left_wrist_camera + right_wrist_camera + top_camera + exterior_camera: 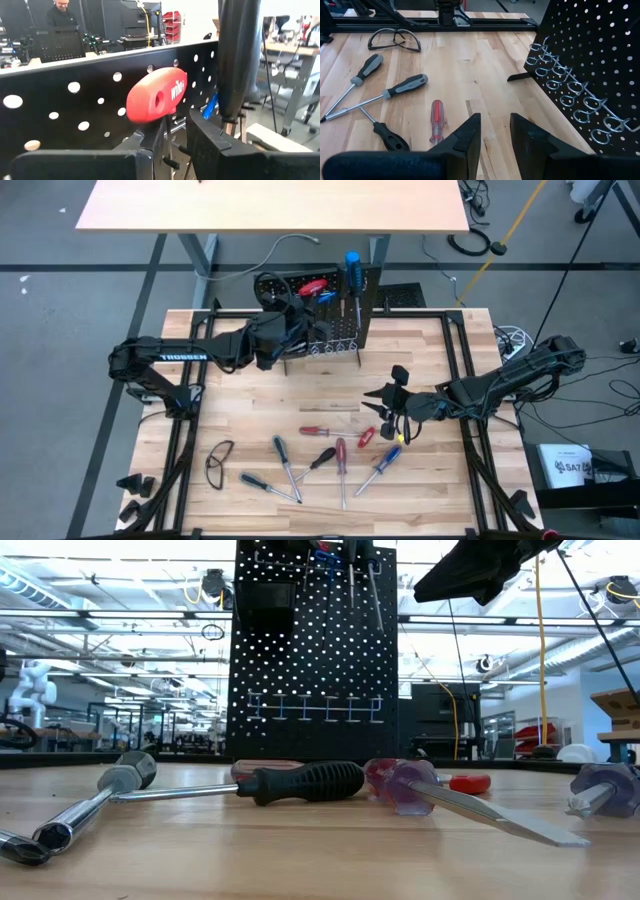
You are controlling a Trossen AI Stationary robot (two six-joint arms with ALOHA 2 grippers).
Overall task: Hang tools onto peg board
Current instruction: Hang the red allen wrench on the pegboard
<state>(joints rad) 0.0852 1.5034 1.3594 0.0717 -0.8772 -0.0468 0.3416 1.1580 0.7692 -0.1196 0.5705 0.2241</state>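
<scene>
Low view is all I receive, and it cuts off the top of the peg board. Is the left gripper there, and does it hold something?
Observer: Yes. The left gripper is at the top of the peg board, fingers parted, with a red-handled tool hanging just ahead of them.
Operator: And the right one?
Observer: The right gripper hovers open and empty over the table, near the ring hooks.
Operator: Anything besides tools lying there?
Observer: Safety glasses, on the left arm's side, far from the board.
</scene>
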